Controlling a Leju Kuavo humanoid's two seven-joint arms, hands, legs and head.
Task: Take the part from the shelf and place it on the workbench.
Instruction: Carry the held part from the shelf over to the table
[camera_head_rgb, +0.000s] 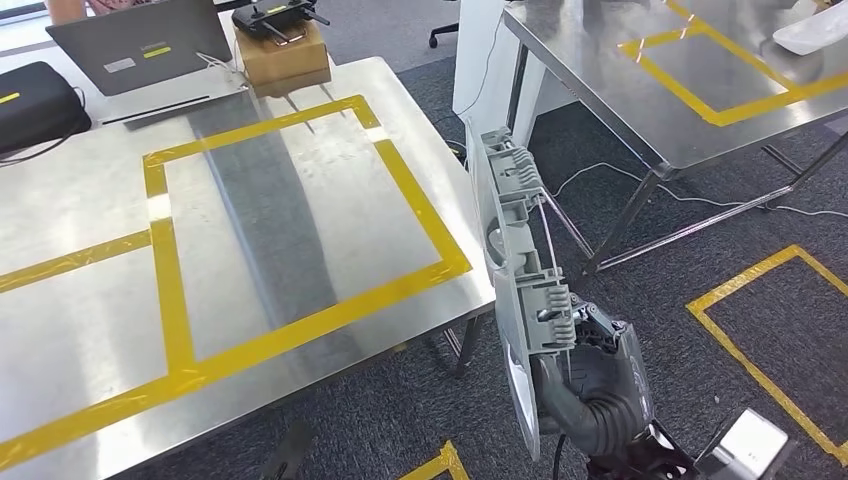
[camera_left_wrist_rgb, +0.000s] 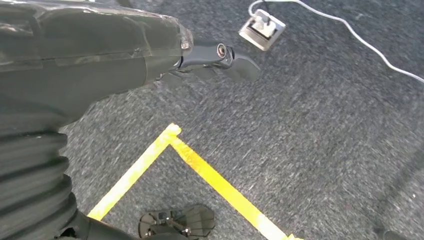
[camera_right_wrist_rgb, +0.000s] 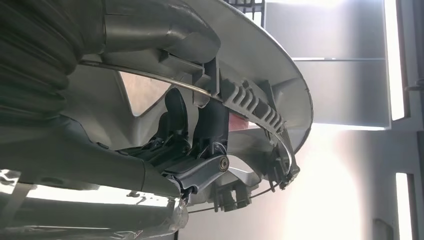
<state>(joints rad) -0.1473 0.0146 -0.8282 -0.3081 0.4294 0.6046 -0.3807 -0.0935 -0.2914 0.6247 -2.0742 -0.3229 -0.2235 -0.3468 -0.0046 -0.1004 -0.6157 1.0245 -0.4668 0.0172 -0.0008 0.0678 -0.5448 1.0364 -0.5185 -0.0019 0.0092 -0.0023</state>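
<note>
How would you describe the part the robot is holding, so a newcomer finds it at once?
Look just past the near right corner of the steel workbench with yellow tape. There the right hand holds the part upright: a long grey plastic piece, ribbed, with a thin wire along it.

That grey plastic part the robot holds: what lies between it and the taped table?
Nothing. In the head view, the part stands past the table's edge, over bare carpet.

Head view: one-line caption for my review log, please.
Right hand holds the grey plastic part upright beside the steel workbench with yellow tape outlines, not yet placed.
</note>
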